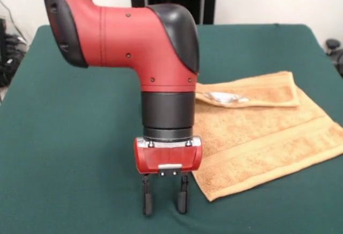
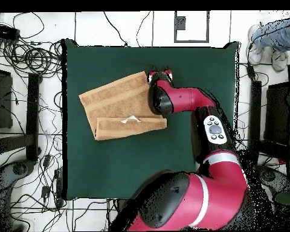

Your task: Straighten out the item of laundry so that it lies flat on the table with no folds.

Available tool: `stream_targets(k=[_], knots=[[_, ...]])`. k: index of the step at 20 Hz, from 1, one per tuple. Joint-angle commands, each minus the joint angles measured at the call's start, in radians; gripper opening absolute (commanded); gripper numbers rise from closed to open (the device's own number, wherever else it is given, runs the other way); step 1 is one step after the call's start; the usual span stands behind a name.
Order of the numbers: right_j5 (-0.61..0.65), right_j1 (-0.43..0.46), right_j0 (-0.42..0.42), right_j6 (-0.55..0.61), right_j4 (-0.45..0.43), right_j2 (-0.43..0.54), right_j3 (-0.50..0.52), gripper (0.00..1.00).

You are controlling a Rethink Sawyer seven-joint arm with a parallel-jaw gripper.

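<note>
The tan-orange terry towel (image 1: 262, 134) lies on the dark green table (image 1: 80, 153), right of centre in the front view. Its far edge is folded over onto itself as a narrow strip (image 1: 257, 95), with a small white label (image 1: 225, 97) on the fold. In the overhead view the towel (image 2: 114, 103) lies left of centre, with the folded strip (image 2: 130, 127) along its lower edge. My gripper (image 1: 165, 202) hangs at a slant just off the towel's near corner, fingers apart and empty, tips close to the table. In the overhead view only its red tip (image 2: 161, 75) shows past the arm.
The red and black arm (image 2: 190, 157) crosses the table from the bottom of the overhead view. Cables and stands lie on the floor around the table. A person's legs and shoes (image 2: 271, 37) show at the top right corner, off the table.
</note>
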Motion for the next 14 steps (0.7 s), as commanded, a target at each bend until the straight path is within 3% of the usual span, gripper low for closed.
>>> stream_targets(k=[1,3,7,14], knots=[[0.543,0.078,0.026,0.089,0.193,0.043,0.153,1.00],[0.672,0.052,0.044,0.102,0.266,0.029,0.156,1.00],[0.818,-0.002,0.079,0.077,0.315,-0.007,0.142,1.00],[0.877,-0.042,0.099,0.092,0.316,-0.020,0.139,1.00]])
